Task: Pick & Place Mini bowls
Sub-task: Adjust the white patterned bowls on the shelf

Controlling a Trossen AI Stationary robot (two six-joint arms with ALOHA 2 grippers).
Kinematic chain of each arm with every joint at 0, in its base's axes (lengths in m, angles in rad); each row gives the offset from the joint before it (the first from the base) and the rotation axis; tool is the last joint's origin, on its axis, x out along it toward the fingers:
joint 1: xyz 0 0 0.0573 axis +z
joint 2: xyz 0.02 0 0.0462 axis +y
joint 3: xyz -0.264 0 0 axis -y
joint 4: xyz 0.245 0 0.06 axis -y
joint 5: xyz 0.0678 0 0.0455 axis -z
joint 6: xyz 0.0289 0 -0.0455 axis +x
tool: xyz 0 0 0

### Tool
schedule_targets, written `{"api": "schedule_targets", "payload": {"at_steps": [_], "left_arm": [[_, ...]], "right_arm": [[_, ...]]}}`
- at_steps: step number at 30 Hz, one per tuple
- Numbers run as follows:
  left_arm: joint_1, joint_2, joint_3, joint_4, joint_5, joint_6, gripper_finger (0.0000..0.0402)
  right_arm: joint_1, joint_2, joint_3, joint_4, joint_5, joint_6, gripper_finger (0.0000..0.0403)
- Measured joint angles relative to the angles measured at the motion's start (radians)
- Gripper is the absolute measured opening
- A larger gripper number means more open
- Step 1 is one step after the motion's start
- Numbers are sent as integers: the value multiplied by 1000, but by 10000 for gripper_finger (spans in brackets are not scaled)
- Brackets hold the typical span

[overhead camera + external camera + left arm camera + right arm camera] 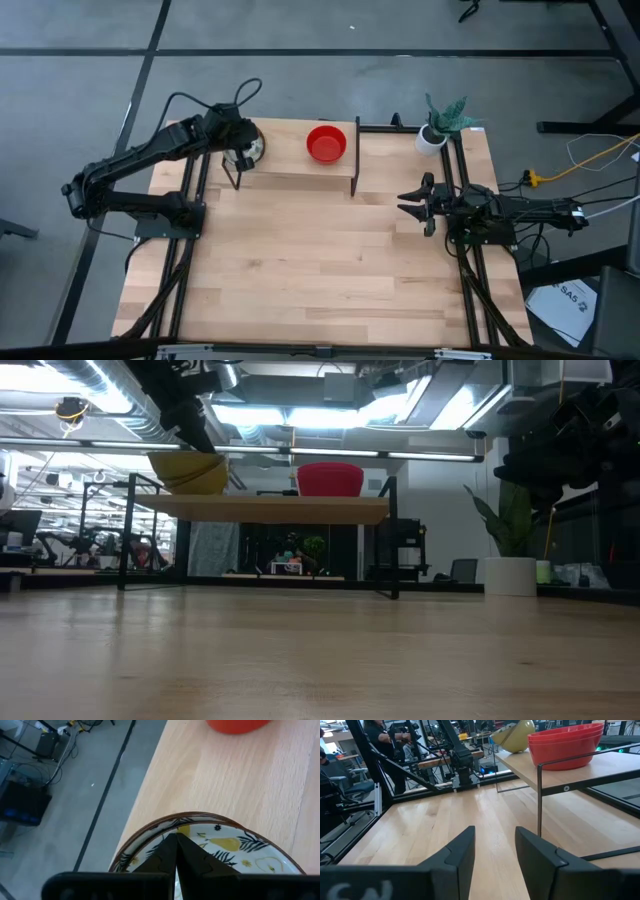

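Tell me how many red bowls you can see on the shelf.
2 visible: the red bowls sit nested in one stack on the raised shelf, beside the patterned bowl. More could be hidden inside the stack.

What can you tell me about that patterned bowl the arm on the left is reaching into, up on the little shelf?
The patterned bowl is small and round, glossy like ceramic, white inside with yellow pears and dark leaves, a brown rim, and yellowish outside. It sits tilted at the left end of the raised wooden shelf, near its edge. The left gripper, fingers shut together, is at its rim, apparently pinching it. The red bowls stand apart from it.
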Motion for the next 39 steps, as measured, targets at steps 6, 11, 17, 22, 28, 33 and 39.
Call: {"api": "schedule_targets", "payload": {"at_steps": [6, 11, 17, 22, 28, 33, 39], "left_arm": [[18, 0, 0, 0, 14, 0, 2], [30, 0, 0, 1, 50, 0, 2], [30, 22, 0, 31, 62, 0, 2], [30, 26, 0, 35, 61, 0, 2], [30, 24, 0, 25, 61, 0, 3], [30, 23, 0, 14, 61, 0, 2], [30, 22, 0, 10, 60, 0, 2]], "right_arm": [[0, 0, 0, 0, 0, 0, 140], [0, 0, 0, 0, 0, 0, 140], [0, 0, 0, 0, 0, 0, 140], [0, 0, 0, 0, 0, 0, 140], [0, 0, 0, 0, 0, 0, 140], [0, 0, 0, 0, 0, 0, 140], [0, 0, 0, 0, 0, 0, 140]]}}
